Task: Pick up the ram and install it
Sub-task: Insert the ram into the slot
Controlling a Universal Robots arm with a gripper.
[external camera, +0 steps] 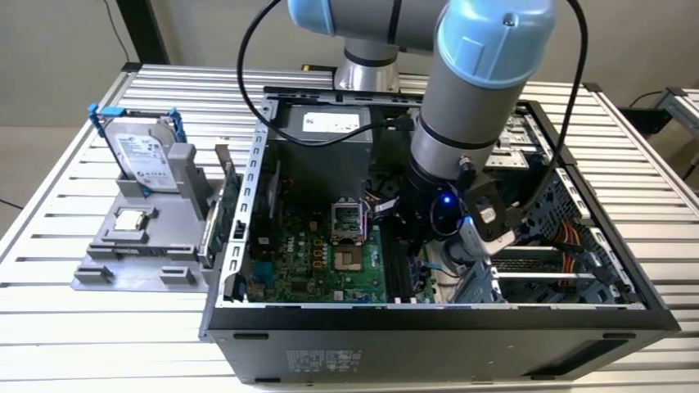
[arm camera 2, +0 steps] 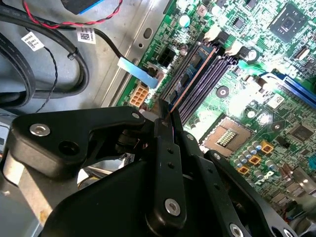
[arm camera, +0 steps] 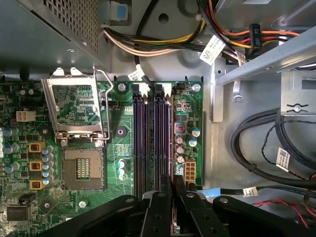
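Hanging inside the open case (external camera: 437,315), the claw (arm camera 2: 165,116) is clamped on the ram (arm camera 2: 190,81), which it holds edge-on just above the slots (arm camera: 150,143) on the board (external camera: 317,258); whether the stick has touched a slot I cannot tell. The ram looks light, thin and stiff, yet fragile: I judge the safe hold to be across its flat faces near the middle, as here, clear of the contact edge. White tags (arm camera: 213,48) hang on the cables, their print too small to read. The CPU socket (arm camera: 81,170) lies open beside the slots.
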